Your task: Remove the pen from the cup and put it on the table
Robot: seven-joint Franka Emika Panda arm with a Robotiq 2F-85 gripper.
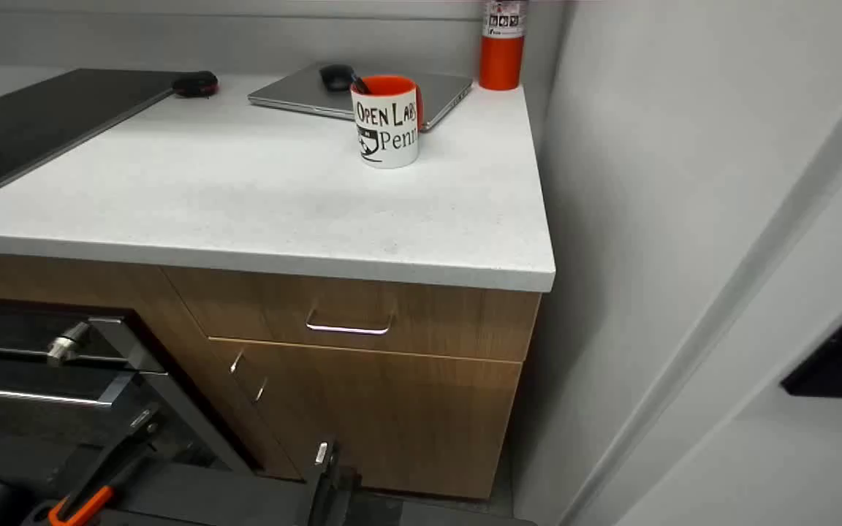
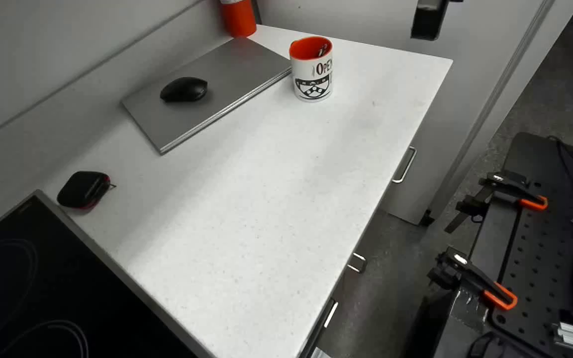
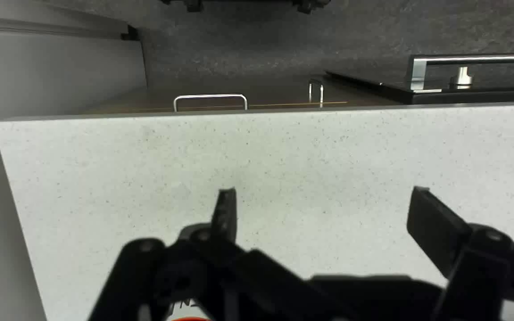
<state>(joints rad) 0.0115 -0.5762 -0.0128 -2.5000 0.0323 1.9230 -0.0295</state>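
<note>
The white mug (image 1: 389, 131) with red rim and dark lettering stands upright on the white countertop (image 1: 245, 197), by the laptop's edge; it also shows in an exterior view (image 2: 312, 79). The dark pen (image 1: 360, 85) leans inside the mug with its top above the rim; its end also shows inside the mug in an exterior view (image 2: 322, 50). My gripper (image 3: 324, 191) is open and empty above the countertop (image 3: 283, 147) in the wrist view. The mug's red rim (image 3: 190, 318) just shows at the bottom there, mostly hidden behind the gripper's left finger. The pen is hidden there.
A closed grey laptop (image 2: 237, 74) with a black mouse (image 2: 184, 89) lies behind the mug. A red canister (image 1: 501, 62) stands in the back corner. A black lump (image 1: 195, 84) lies beside the dark cooktop (image 1: 48, 117). A wall (image 1: 647, 183) borders the counter's end.
</note>
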